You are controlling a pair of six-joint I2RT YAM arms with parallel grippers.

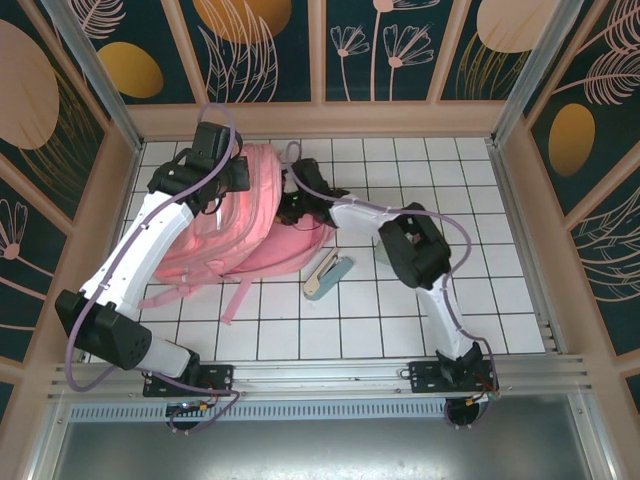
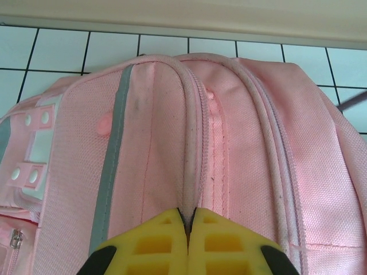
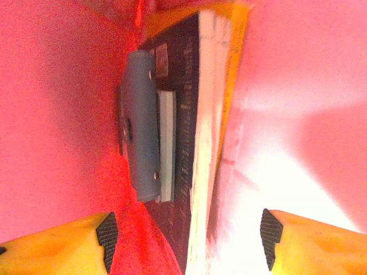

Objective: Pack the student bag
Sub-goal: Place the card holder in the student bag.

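The pink student bag (image 1: pixel 215 235) lies on the white tiled table, left of centre, its top toward the back wall. My left gripper (image 1: pixel 225 175) is at the bag's top. In the left wrist view its yellow fingers (image 2: pixel 155 240) are shut on the piped seam of the bag (image 2: pixel 155 143) beside the zip. My right gripper (image 1: pixel 296 205) reaches into the bag's mouth from the right. Its jaws (image 3: pixel 186 240) stand open inside the pink lining (image 3: pixel 57 114), holding nothing. Just ahead of them a book (image 3: pixel 206 114) stands on edge, with a grey-blue case (image 3: pixel 140 132) beside it.
A beige and blue-grey stapler-like object (image 1: pixel 326 274) lies on the tiles just right of the bag's lower corner. A pink strap (image 1: pixel 238 297) trails toward the front. Wooden walls (image 1: pixel 320 118) enclose the table at the back and sides.
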